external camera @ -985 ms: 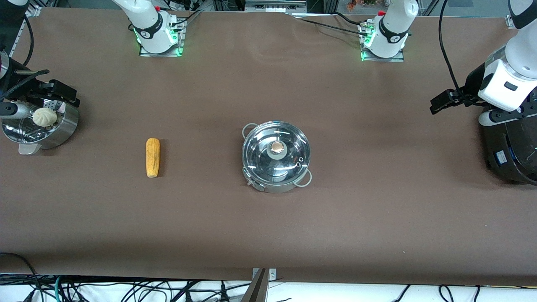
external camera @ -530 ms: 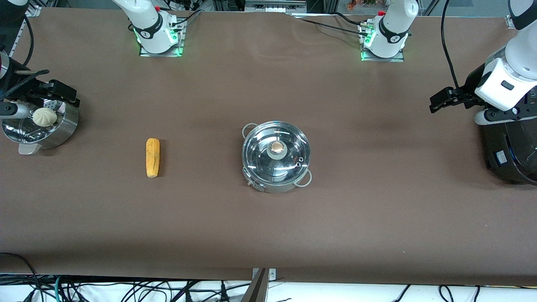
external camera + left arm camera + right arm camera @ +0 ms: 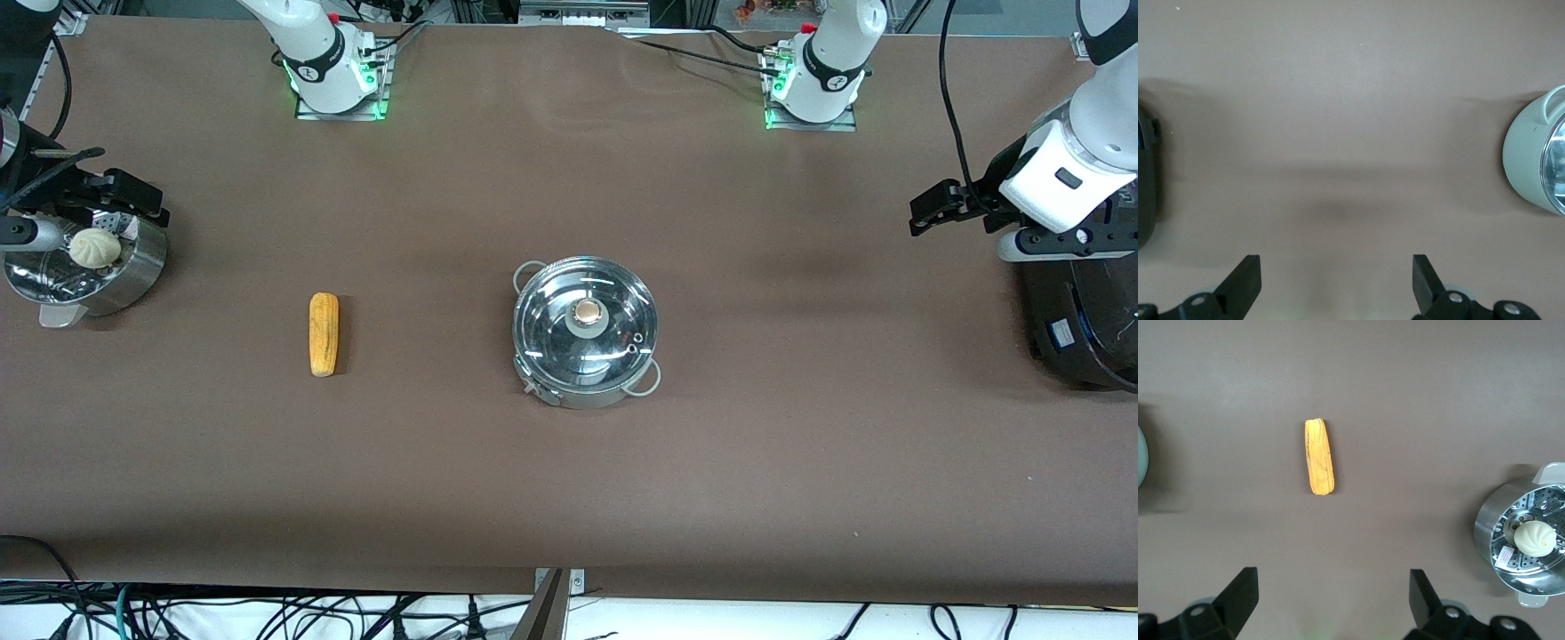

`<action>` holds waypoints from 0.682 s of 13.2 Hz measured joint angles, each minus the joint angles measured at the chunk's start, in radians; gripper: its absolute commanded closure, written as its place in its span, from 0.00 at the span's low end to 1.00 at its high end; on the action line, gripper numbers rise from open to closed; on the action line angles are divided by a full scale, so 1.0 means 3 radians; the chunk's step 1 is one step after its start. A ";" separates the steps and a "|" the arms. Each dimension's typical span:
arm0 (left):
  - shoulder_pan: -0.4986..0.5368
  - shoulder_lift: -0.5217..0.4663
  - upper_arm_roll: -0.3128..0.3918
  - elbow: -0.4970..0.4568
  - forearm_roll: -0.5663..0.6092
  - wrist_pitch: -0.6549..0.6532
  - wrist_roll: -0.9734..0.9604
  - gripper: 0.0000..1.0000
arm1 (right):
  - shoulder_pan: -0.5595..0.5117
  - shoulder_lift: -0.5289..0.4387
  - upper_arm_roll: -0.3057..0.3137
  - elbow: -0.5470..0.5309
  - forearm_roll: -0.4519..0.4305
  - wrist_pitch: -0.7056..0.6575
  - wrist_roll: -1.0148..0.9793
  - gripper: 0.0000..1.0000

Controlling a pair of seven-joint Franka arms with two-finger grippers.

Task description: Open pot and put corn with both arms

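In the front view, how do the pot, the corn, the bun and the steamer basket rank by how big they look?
Largest to smallest as they appear:
1. The pot
2. The steamer basket, though the picture edge and the right gripper hide part of it, so that ranking is unsure
3. The corn
4. The bun

A brown tabletop [image 3: 800, 444] carries everything. The pot [image 3: 585, 332] sits about mid-table with its glass lid on. The corn [image 3: 324, 333] lies flat toward the right arm's end, well apart from the pot. A steel steamer basket [image 3: 89, 276] holding a pale bun [image 3: 93, 247] stands at that end's edge. A big black cooker [image 3: 1080, 320] stands at the left arm's end.
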 measured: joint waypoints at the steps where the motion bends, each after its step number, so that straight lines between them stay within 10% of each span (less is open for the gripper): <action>1: 0.0000 0.0000 0.0000 0.0000 0.0000 -0.0001 0.0002 0.00 | 0.0000 0.0000 0.0000 0.0000 0.0000 0.0000 0.0000 0.00; 9: -0.0230 0.0123 -0.0097 0.0015 -0.0016 0.0015 -0.0126 0.00 | 0.0081 0.0163 0.0032 -0.0088 -0.0024 -0.0033 -0.0002 0.00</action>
